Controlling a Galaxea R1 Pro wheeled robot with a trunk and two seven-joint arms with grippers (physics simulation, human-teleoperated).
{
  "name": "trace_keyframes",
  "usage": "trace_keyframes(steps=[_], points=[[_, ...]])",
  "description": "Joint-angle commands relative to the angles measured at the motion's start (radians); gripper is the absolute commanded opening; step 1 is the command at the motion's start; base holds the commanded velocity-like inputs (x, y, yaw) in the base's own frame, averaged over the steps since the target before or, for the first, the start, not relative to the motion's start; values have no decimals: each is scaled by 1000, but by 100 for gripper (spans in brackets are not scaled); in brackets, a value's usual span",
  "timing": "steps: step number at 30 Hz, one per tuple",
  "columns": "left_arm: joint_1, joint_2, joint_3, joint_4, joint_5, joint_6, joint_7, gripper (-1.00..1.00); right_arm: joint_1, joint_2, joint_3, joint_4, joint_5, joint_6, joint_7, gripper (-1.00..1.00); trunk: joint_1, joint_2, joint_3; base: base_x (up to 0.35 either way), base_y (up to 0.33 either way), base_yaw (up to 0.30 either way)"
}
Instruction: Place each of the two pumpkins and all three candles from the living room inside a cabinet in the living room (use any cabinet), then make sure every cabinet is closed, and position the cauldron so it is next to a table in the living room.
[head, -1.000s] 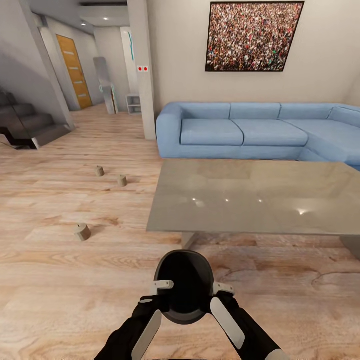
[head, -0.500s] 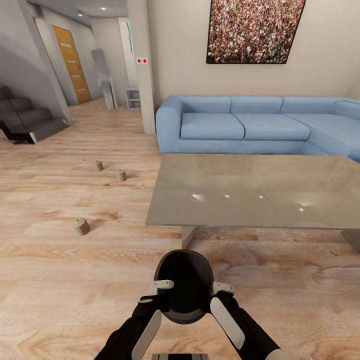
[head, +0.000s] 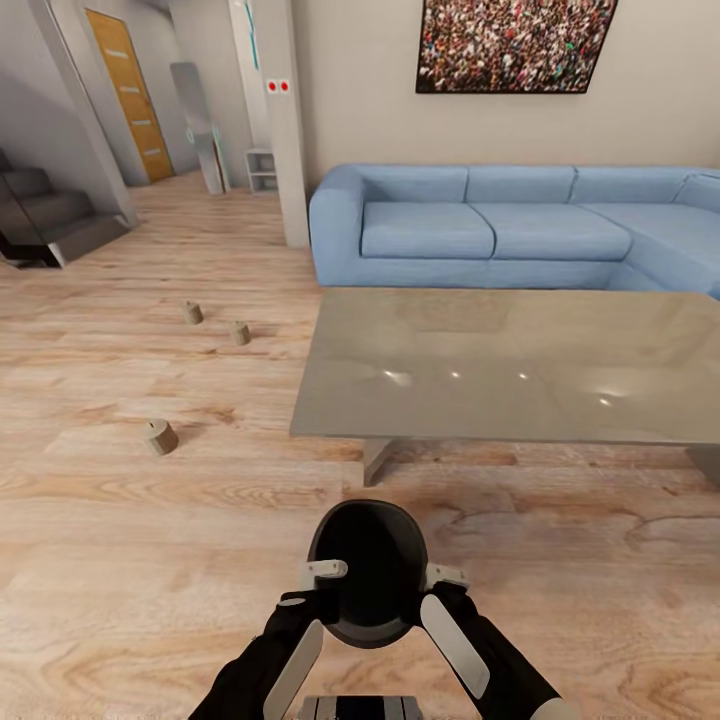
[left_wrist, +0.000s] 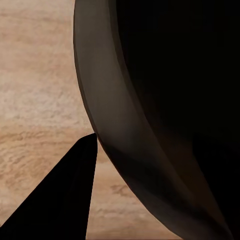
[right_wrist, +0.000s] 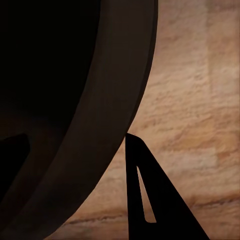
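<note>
Cauldron (head: 367, 575) carried low in front, left gripper (head: 318, 578) and right gripper (head: 440, 580) jaws clamped on its rim, probably. Tabletop (head: 520, 365) just ahead; set-down pending. Three candles (head: 159, 436) lie on the floor, uncollected.

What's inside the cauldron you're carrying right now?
The cauldron looks empty from the head view: just a dark interior. Its depths are black in shadow, so a small object there couldn't be ruled out.

Two matte black arms with long white panels along the forearms, pale grey finger brackets at the left gripper (head: 322, 573) and right gripper (head: 447, 576), dark wedge-shaped fingertips (right_wrist: 145, 200).
</note>
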Motion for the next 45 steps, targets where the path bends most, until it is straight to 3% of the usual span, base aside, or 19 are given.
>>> trace_keyframes(steps=[1,3,31,45], points=[[-1,0,-5,-1,24,-1,9,-100,-1,1,4,-4,-13,-8,-7,-100,0,-1,-5,0,0,0],[-1,0,-5,-1,24,-1,9,-100,0,1,4,-4,-13,-8,-7,-100,1,-1,-12,0,0,0],[-1,0,-5,-1,22,-4,9,-100,-1,1,4,-4,-13,-8,-7,-100,1,-1,-12,2,0,0],[-1,0,-4,-1,22,-4,9,-100,-1,1,4,-4,-13,-8,-7,-100,1,-1,-12,145,0,0]])
